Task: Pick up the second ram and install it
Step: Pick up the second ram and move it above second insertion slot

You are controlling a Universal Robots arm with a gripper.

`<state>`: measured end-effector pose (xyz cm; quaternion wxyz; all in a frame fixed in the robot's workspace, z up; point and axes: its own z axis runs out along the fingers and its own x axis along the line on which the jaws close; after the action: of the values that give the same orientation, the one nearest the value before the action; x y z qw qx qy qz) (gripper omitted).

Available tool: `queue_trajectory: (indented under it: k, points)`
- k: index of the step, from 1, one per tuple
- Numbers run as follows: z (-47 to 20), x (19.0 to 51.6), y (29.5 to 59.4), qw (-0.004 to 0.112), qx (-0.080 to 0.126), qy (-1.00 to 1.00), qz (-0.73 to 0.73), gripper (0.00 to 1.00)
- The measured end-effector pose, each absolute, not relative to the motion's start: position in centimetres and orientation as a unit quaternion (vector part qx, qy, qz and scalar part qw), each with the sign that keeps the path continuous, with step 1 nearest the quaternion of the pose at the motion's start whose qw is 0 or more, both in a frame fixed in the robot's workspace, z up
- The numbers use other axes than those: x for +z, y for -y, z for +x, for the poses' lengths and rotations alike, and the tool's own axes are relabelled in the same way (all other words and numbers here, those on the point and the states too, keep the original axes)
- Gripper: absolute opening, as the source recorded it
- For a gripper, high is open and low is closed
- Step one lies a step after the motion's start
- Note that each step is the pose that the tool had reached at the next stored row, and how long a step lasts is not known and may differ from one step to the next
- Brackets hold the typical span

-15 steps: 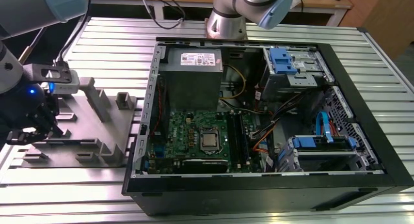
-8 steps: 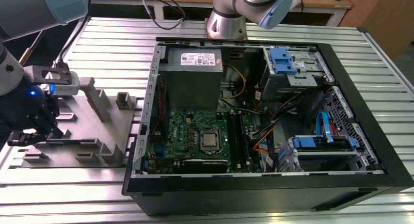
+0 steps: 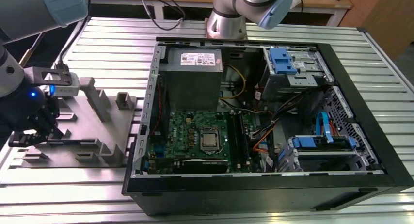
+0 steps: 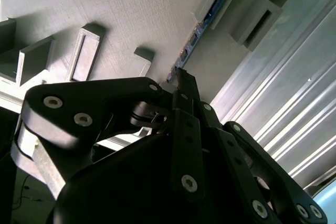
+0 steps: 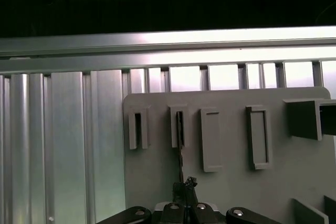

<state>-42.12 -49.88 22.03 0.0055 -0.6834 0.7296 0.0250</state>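
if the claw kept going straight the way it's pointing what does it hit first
Most likely the second ram: the claw is right at one end of that thin stick, set on edge in the grey holder plate. Depth is unclear, so contact isn't certain.

Bright light covers the ribbed counter, glaring nearly white along its rails in the first wrist view (black beyond). Soft shadows edge the grey holder plate; the computer case is dimmer inside.
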Motion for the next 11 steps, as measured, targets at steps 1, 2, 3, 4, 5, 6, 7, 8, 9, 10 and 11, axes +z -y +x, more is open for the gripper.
queue_trajectory:
  k: [1,2,3,4,5,6,7,8,9,10,11]
  points:
    - [-42.14,21.98,49.88,0.005,0.025,-0.729,-0.684,0.07]
    - [-42.14,21.90,49.88,0.005,0.025,-0.729,-0.684,0.07]
    - [-42.14,21.82,49.88,0.005,0.025,-0.729,-0.684,0.07]
    - [-42.15,21.74,49.88,0.005,0.025,-0.729,-0.684,0.07]
    - [-42.15,21.67,49.88,0.005,0.025,-0.729,-0.684,0.07]
    - [-42.16,21.59,49.88,0.005,0.025,-0.729,-0.684,0.07]
    - [-42.16,21.54,49.88,0.005,0.025,-0.729,-0.684,0.07]
    - [-42.17,21.54,49.88,0.005,0.025,-0.728,-0.685,0.07]
    - [-42.17,21.54,49.88,0.005,0.025,-0.728,-0.685,0.07]
    - [-42.17,21.54,49.88,0.005,0.025,-0.728,-0.685,0.07]
    - [-42.16,21.53,49.88,0.005,0.025,-0.728,-0.685,0.07]
